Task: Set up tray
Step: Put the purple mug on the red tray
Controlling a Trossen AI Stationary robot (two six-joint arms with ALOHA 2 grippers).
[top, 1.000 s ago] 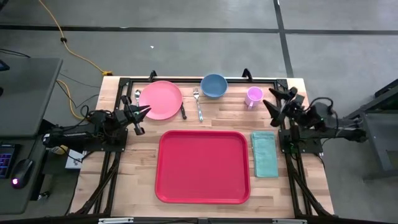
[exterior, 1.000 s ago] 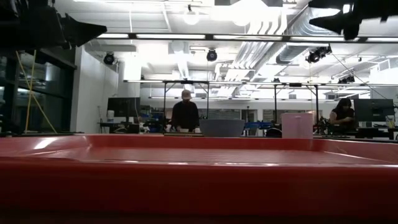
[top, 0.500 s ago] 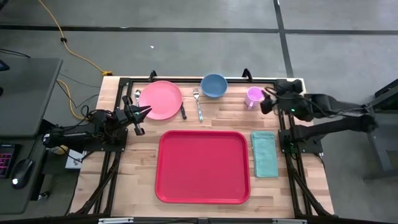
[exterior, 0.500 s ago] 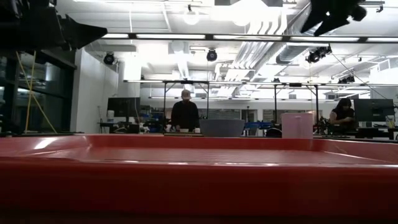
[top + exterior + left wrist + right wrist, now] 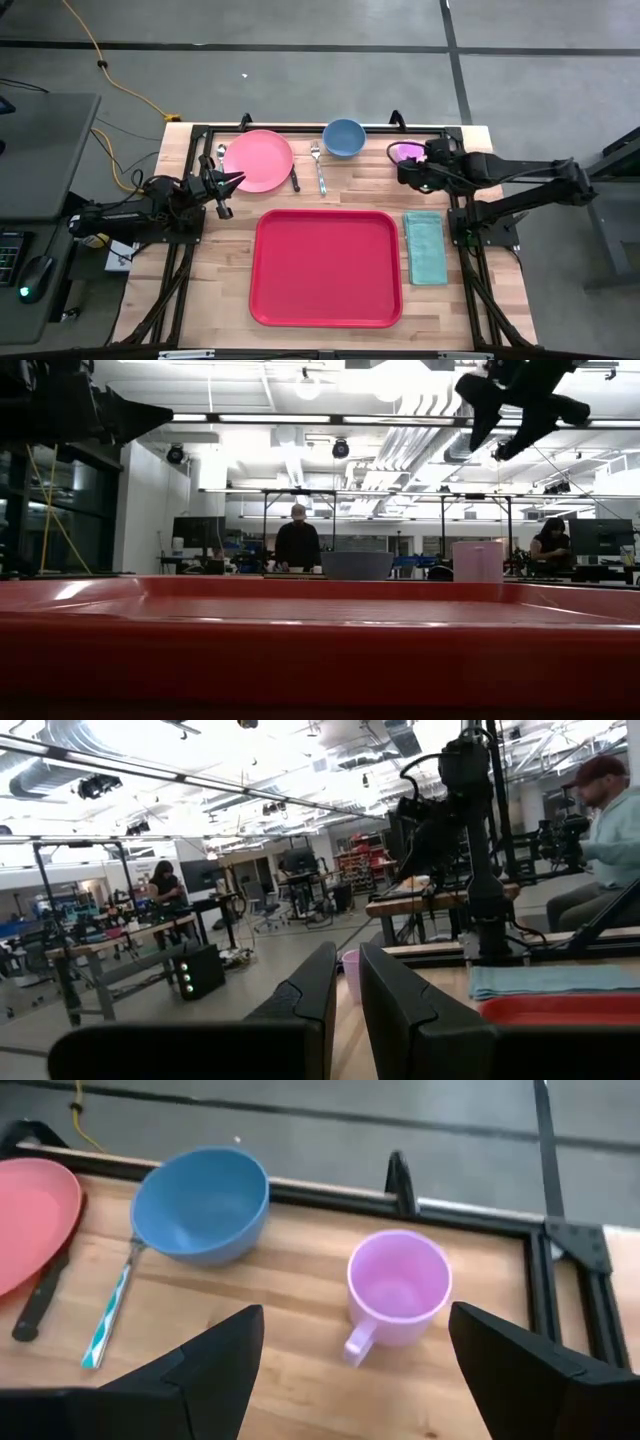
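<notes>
Red tray (image 5: 325, 268) flat on the wooden worktop (image 5: 225, 270), near the front-centre, long side running left to right, nothing lying in it. Fills the whole foreground of the low view as a broad red rim (image 5: 320, 650). Folded teal cloth (image 5: 425, 247) just beside its right edge, apart from it.

Behind the tray, in a row along the back of the worktop: pink plate (image 5: 258, 160), with a spoon (image 5: 220, 155) at its left and a dark-handled knife (image 5: 295, 178) at its right; then a fork (image 5: 318, 168) with a patterned handle; then a blue bowl (image 5: 344, 137); then a pink mug (image 5: 405, 151) near the back right corner.

Right tool (image 5: 405, 168) reaching in from the right, hovering over the pink mug, fingers spread wide with nothing between them. Seen through the right wrist camera: mug (image 5: 398, 1287) upright, handle towards the camera, framed between the two dark fingers (image 5: 215, 1365), touching neither.

Left tool (image 5: 228, 182) parked at the left side of the worktop, just beside the plate's lower left edge, fingers (image 5: 315, 995) drawn close with a narrow gap; apparently nothing held, though the gap is hard to judge.

People at benches in the room beyond the worktop, one standing (image 5: 297, 543).
</notes>
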